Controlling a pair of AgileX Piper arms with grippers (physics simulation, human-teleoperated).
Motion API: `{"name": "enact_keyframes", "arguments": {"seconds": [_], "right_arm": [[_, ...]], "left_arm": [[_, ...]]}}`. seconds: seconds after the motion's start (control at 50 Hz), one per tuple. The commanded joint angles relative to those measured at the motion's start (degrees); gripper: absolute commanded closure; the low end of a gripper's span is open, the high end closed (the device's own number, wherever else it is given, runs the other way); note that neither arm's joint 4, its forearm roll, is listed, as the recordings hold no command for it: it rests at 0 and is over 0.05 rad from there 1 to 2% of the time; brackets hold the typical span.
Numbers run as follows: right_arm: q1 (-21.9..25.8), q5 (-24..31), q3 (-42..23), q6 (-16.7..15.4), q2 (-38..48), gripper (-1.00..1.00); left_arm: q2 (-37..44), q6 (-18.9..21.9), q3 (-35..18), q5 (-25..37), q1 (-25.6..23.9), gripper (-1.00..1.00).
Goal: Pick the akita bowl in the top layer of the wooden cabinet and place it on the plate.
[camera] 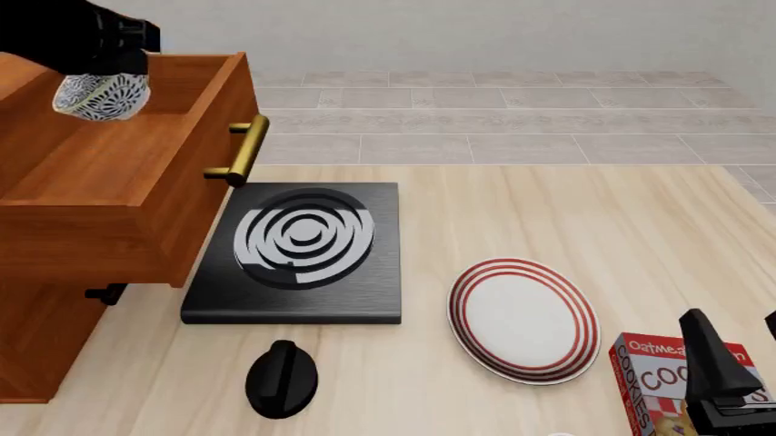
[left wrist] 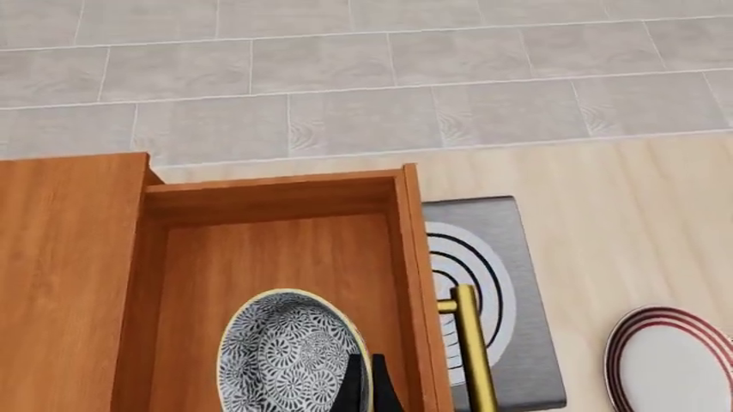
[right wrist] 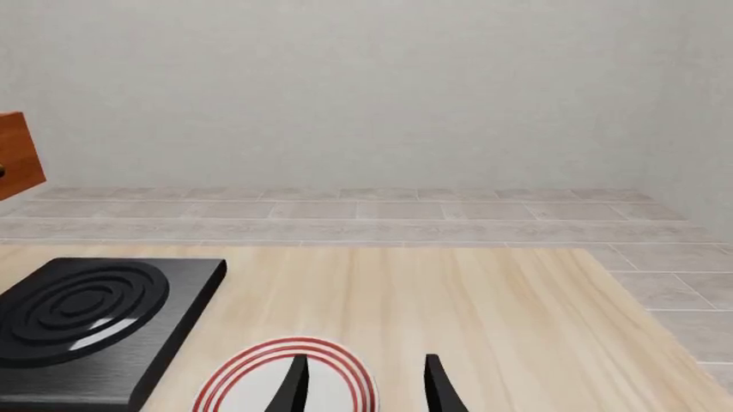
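Note:
The akita bowl (camera: 101,96), speckled black and white, hangs over the inside of the pulled-out top layer (camera: 182,109) of the wooden cabinet (camera: 73,209). My left gripper (camera: 112,78) is shut on its rim. In the left wrist view the bowl (left wrist: 288,354) shows its patterned inside, with the gripper (left wrist: 369,384) pinching the edge above the drawer floor (left wrist: 275,249). The red-ringed white plate (camera: 524,318) lies on the table to the right. My right gripper (camera: 733,320) stands open near the front right corner, close to the plate (right wrist: 287,378), holding nothing (right wrist: 364,386).
A black slab with grey-white rings (camera: 297,250) lies between cabinet and plate, under the drawer's brass handle (camera: 243,150). A black knob (camera: 282,377) sits in front of the slab. A cookie box (camera: 661,381) stands beside the right gripper.

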Motion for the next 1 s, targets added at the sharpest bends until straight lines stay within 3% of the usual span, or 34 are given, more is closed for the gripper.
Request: {"name": "enact_keyframes", "arguments": {"seconds": [0.02, 0.28, 0.48, 0.76, 1.0], "right_arm": [[0.0, 0.0, 0.0, -0.1, 0.0, -1.0], [-0.1, 0.0, 0.0, -0.1, 0.0, -1.0], [-0.1, 0.1, -0.1, -0.3, 0.0, -1.0], [-0.2, 0.0, -0.1, -0.3, 0.0, -1.0], [-0.2, 0.1, -0.1, -0.3, 0.0, -1.0]], "left_arm": [[0.6, 1.3, -4.9, 1.1, -0.5, 1.0], [0.9, 3.5, -8.2, 1.5, -2.4, 1.0], [2.7, 6.0, -14.8, 2.9, -5.1, 1.0], [4.4, 8.2, -17.7, 1.8, -9.8, 1.0], [3.4, 10.7, -16.4, -0.1, -13.6, 1.0]]}}
